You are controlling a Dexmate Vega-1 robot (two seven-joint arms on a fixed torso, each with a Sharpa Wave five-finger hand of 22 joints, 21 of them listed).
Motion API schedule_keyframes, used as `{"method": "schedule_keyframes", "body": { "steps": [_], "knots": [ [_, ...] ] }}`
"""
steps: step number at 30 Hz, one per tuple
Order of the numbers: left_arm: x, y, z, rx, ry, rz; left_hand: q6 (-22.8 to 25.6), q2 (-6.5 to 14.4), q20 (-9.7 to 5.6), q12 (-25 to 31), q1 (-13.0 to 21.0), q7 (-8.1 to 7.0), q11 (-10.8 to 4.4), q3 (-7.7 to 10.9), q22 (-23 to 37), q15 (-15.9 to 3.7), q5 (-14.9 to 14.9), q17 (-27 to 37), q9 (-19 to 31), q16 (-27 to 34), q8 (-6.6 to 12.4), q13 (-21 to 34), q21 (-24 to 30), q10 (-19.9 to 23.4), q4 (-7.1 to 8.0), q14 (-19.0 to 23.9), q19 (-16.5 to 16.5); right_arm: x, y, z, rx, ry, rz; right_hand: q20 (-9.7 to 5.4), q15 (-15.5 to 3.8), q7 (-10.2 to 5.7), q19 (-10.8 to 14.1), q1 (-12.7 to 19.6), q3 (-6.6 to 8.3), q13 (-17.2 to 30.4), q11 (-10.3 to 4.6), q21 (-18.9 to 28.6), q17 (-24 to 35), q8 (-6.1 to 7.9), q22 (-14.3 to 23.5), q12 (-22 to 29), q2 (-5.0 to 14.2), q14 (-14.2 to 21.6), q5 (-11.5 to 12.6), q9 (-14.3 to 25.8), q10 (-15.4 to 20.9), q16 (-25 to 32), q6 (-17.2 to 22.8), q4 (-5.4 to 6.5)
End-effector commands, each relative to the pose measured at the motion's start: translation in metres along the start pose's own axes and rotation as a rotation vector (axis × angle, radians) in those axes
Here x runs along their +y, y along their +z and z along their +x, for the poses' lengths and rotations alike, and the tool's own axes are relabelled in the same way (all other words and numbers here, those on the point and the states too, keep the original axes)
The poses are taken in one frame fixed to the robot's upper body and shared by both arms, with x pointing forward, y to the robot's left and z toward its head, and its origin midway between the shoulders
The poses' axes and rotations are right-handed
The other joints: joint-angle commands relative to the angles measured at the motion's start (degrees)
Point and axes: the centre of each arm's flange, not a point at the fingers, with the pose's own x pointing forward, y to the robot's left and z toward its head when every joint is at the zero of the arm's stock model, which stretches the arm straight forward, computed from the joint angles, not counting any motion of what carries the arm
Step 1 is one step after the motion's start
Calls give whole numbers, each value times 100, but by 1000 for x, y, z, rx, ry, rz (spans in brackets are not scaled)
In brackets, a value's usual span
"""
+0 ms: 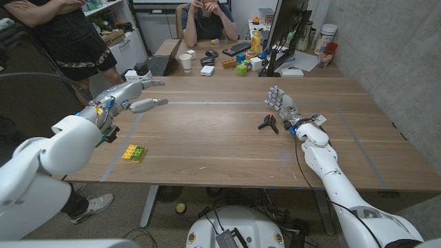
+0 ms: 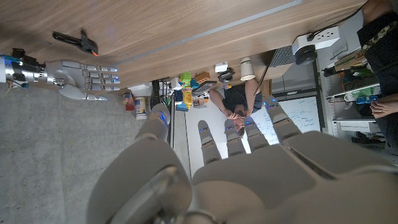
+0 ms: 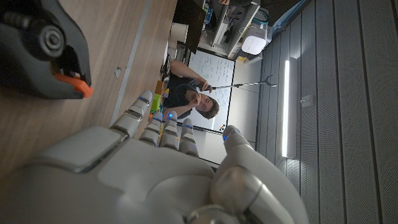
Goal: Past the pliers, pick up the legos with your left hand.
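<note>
A small block of yellow and green legos (image 1: 134,152) lies on the wooden table (image 1: 227,148) near its front left. Black pliers with an orange mark (image 1: 269,122) lie right of the middle, also seen from the left wrist (image 2: 77,41) and close up from the right wrist (image 3: 43,53). My left hand (image 1: 132,96) hovers above the table's left side, behind the legos, fingers stretched out and apart, holding nothing (image 2: 236,168). My right hand (image 1: 282,105) stands just right of the pliers, fingers extended and empty (image 3: 161,162); the left wrist view shows it too (image 2: 78,78).
Tape lines mark a rectangle on the table. Behind the far edge stand a laptop (image 1: 162,64), a cup (image 1: 185,62), a keyboard (image 1: 236,49), a monitor (image 1: 286,31) and coloured blocks (image 1: 241,65). One person sits behind the table (image 1: 205,21), another stands at far left (image 1: 65,31).
</note>
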Motion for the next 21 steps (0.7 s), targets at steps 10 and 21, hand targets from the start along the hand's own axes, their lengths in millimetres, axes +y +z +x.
{"method": "schedule_keyframes", "body": {
  "steps": [10, 21],
  "knots": [
    [-10, -23, -8, 188, -86, 135, -88, -143, 18, -61, 348, -82, -115, -56, 26, 36, 59, 14, 33, -26, 42, 30, -199, -372, -71, -330, -220, 11, 5, -10, -13, -18, -14, 42, 49, -17, 44, -59, -52, 19, 41, 20, 42, 30, 23, 22, -48, 13, 17, 11, 37, 48, 25, 33],
    [-21, -36, -4, 271, -142, 174, -57, -194, 16, -45, 498, -82, -153, -62, 25, 61, 78, 14, 35, -18, 73, 31, -250, -416, -88, -397, -250, 14, 8, -11, -20, -24, -24, 49, 59, -7, 46, -96, -80, 19, 40, 21, 45, 31, 23, 25, -70, 9, 21, 11, 45, 49, 28, 51]
  ]
}}
